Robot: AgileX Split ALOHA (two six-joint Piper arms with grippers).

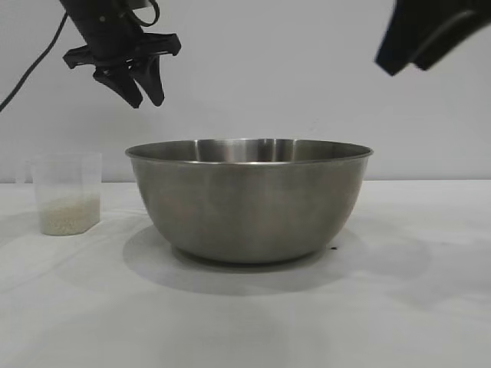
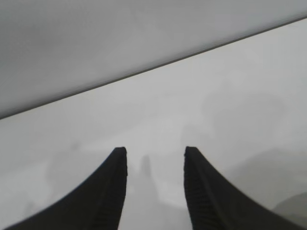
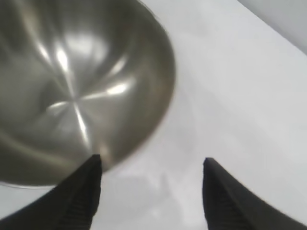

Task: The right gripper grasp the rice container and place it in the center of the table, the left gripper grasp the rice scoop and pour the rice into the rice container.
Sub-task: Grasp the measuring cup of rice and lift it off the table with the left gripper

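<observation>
The table [image 1: 430, 307], a plain white surface, is carrying every item under inspection and is lying well below both end effectors.

The rice container [image 1: 249, 203], a large brushed-steel bowl, is sitting upright near the middle of the table, below and between the two end effectors and touching neither. In the right wrist view its bare interior [image 3: 72, 91] is showing, with the rim lying just ahead of one right finger and nothing clamped on it.

The rice scoop [image 1: 67, 192], a small translucent cup, is standing upright on the table, apart from the bowl on the side away from the right end effector. It is sitting below the left end effector and slightly outboard of it, well clear of the fingertips.

The left end effector [image 1: 143, 90] is hanging in the air above the gap between scoop and bowl, pointing downward. Its fingers are standing apart in a moderate gap and are gripping nothing; its wrist view [image 2: 155, 155] is showing only bare table between them.

The right end effector [image 3: 152, 165] is standing released, fingers spread wide over bare table beside the bowl, gripping nothing. In the exterior view, dark arm hardware is hanging high above the bowl's far side.

The rice [image 1: 69, 217], white grains, is lying in the bottom of the scoop.
</observation>
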